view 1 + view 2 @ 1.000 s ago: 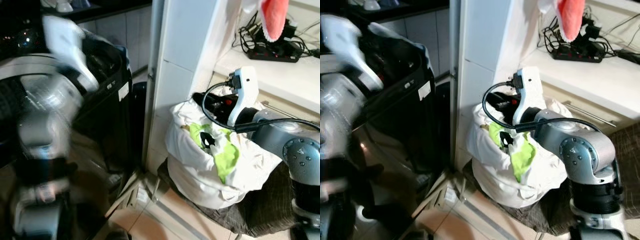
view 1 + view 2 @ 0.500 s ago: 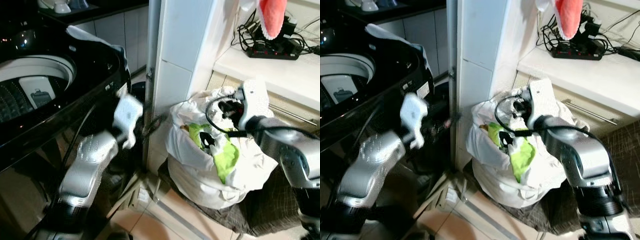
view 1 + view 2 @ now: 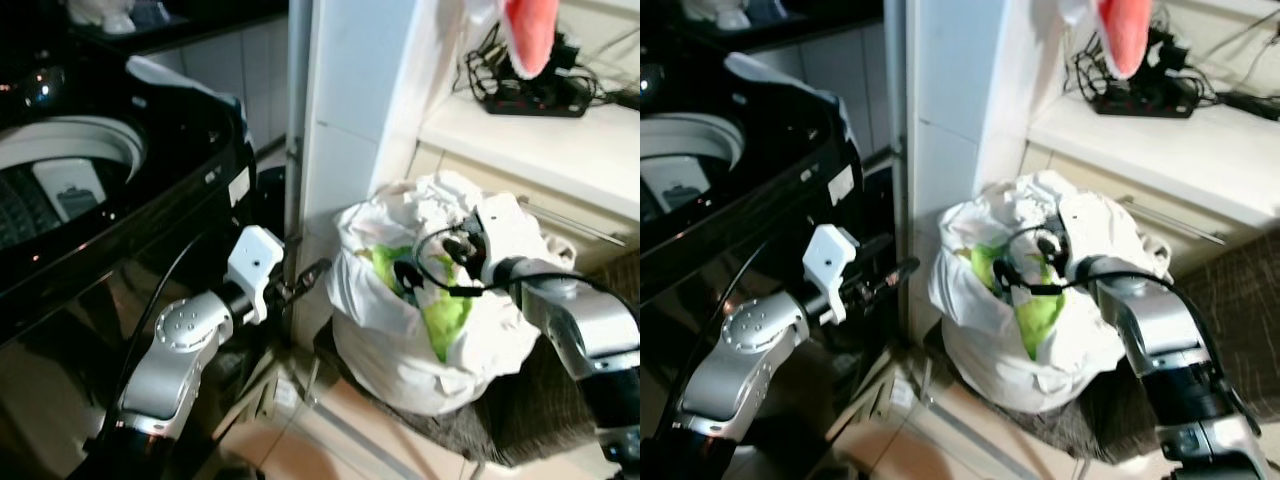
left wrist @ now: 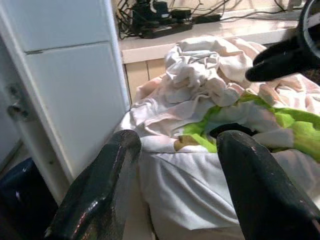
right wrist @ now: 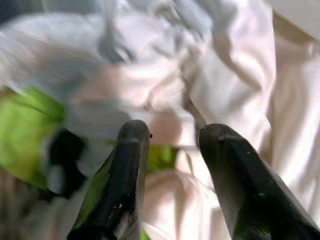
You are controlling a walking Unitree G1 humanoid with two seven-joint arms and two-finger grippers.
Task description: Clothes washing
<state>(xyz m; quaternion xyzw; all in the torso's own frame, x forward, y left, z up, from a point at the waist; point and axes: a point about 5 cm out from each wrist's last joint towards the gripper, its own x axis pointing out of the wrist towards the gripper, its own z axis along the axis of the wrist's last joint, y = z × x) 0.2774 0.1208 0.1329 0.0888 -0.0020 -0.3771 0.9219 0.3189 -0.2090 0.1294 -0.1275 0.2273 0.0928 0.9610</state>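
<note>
Since a second ago the left arm has swung down from a blur in front of the black top-loading washing machine (image 3: 120, 200), and its left gripper (image 3: 312, 272) now reaches toward the bulging white cloth laundry bag (image 3: 400, 350). The right arm has dropped lower, so the right gripper (image 3: 425, 268) sits over the bag's open mouth.

Left eye view: the bag stands on a dark brown fabric-covered seat against a white tiled pillar (image 3: 350, 110), just beside the washer. A lime-green garment (image 3: 440, 315) and crumpled white clothes (image 3: 430, 195) fill its top. A black power strip with tangled cables (image 3: 530, 95) lies on the white counter behind.

Right eye view: the same layout; the left gripper's fingers (image 3: 902, 268) stop short of the bag, apart from it. A red and white cloth (image 3: 1120, 35) hangs at the top edge.

Left wrist view: the two black fingers (image 4: 107, 185) are spread wide with nothing between them, pointing at the bag and green garment.

Right wrist view: the picture is blurred; the fingers (image 5: 125, 170) are parted with nothing held, close above pale cloth and a patch of green.
</note>
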